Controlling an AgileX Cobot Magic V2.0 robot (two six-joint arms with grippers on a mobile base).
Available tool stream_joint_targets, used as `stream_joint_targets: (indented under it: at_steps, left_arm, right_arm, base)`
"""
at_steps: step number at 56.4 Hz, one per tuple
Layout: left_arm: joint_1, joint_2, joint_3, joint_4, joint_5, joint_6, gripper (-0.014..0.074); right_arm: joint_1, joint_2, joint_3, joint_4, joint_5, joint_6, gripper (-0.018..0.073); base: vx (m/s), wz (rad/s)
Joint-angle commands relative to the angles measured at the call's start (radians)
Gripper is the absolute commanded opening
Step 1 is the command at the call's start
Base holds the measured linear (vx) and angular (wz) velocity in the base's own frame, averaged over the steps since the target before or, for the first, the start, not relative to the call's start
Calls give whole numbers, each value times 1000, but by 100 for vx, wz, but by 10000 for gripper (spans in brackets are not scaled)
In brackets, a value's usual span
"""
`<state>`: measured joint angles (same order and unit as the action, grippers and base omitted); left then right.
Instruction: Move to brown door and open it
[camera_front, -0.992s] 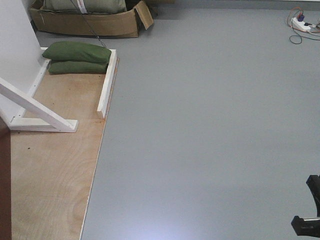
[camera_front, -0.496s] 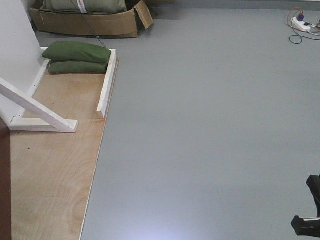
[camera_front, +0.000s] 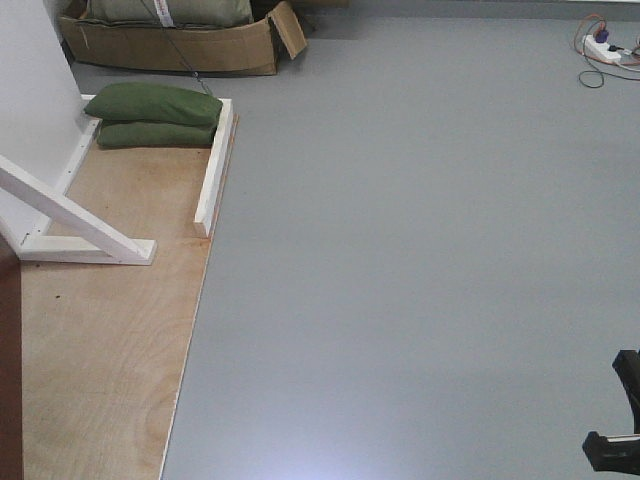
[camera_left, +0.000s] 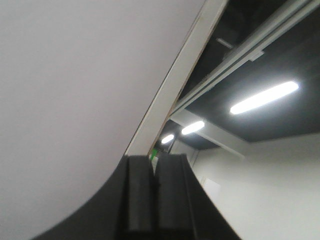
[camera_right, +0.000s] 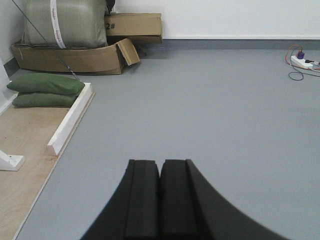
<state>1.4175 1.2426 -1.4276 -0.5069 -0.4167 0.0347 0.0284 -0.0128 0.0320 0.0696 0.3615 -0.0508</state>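
Observation:
Of the brown door I see only a narrow dark reddish-brown strip at the far left edge of the front view; its handle is out of view. My left gripper is shut with nothing in it and points upward along a white panel towards the ceiling. My right gripper is shut and empty, held low over the grey floor. A black arm part shows at the lower right of the front view.
A plywood base with white wooden braces lies on the left. Two green sandbags sit at its far end. Behind them is a cardboard box. A power strip with cables lies far right.

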Motion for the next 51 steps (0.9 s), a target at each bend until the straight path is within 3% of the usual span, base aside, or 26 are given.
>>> stream_joint_targets:
  at_steps: [1,28,43,51]
  left_arm:
    - [1,-13,-28,103,-71,6,-6]
    - [158,28,-28,70,29,6,-6]
    - [160,48,-28,63,294,-3,-6]
    - [160,59,-28,-18,371,-4,-6]
  right_arm:
    - [-1,-6,4,-3,-75,-6,0]
    - [-1,-6,4,-3,-72,-6,0]
    - [-1,-6,4,-3,-72,-6,0]
    - [-1,-6,4,-3,-72,-6,0]
  base:
    - [0,0]
    - [0,0]
    - [0,0]
    - [0,0]
